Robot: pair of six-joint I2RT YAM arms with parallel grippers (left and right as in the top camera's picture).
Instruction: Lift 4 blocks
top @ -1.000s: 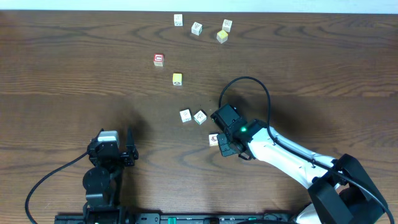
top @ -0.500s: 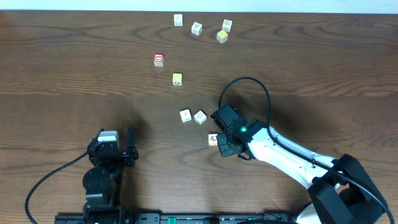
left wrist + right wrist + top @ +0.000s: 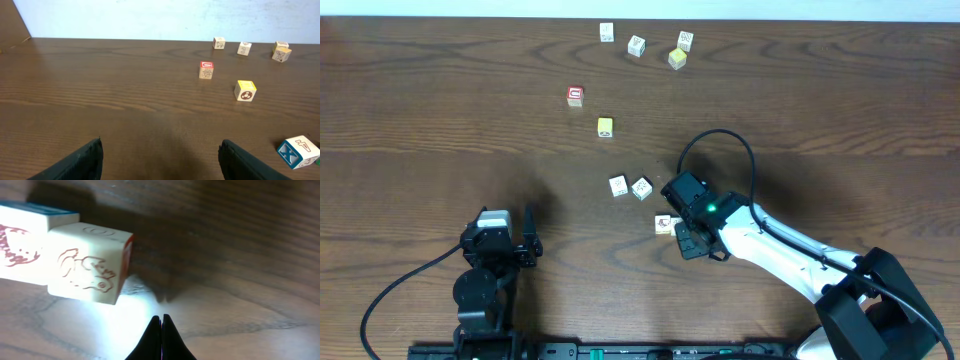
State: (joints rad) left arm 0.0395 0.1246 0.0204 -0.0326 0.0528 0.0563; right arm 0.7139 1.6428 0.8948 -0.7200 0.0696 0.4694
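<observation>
Several small cream blocks lie on the wooden table. Three sit at the far edge [image 3: 607,32] [image 3: 636,46] [image 3: 685,40], two side by side mid-table [image 3: 618,186] [image 3: 641,188], and one [image 3: 664,225] touches or nearly touches my right gripper [image 3: 686,240]. In the right wrist view that gripper [image 3: 161,318] is shut and empty; a cream block with a red drawing [image 3: 90,262] rests on the table just ahead and left of its tips, with another block [image 3: 17,242] against it. My left gripper [image 3: 161,150] hangs open over bare wood near the front left [image 3: 527,242].
A red-topped cube [image 3: 575,96] and a yellow cube [image 3: 605,127] sit left of centre; a second yellow cube [image 3: 677,58] lies among the far blocks. A block with a blue X [image 3: 299,151] shows at the left wrist view's right edge. The right arm's black cable [image 3: 740,150] loops above the wrist.
My right gripper has shifted slightly toward the front right, staying shut beside the nearest block. The left arm has not moved.
</observation>
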